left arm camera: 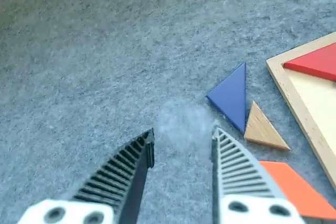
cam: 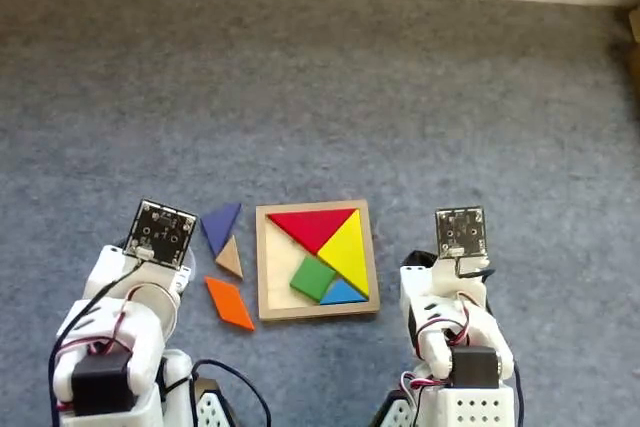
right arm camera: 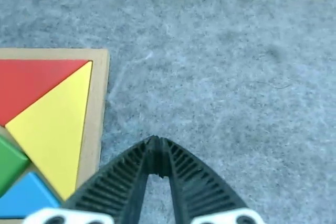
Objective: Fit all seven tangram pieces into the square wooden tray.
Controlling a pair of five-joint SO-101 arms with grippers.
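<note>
High view: square wooden tray (cam: 318, 313), toward the table's (cam: 320, 97) near edge, holds red triangle (cam: 312, 227), yellow triangle (cam: 350, 252), green square (cam: 313, 278) and light-blue triangle (cam: 343, 293); dark-blue triangle (cam: 220, 227), tan triangle (cam: 230, 258) and orange parallelogram (cam: 229, 303) lie beside its left rim. Left wrist view: left gripper (left arm camera: 181, 148), jaws open and empty, near the dark-blue triangle. Right wrist view: right gripper (right arm camera: 156, 150), jaws closed on nothing, beside the tray's rim.

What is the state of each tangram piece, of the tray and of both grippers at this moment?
Square wooden tray: partly filled.
Red triangle: seated in tray.
Yellow triangle: seated in tray.
Green square: seated in tray.
Light blue triangle: seated in tray.
Dark blue triangle: outside, flat on grey carpet.
Tan wooden triangle: outside, flat on carpet.
Orange parallelogram: outside, flat on carpet.
Left gripper: open, empty.
Right gripper: shut, empty.
</note>
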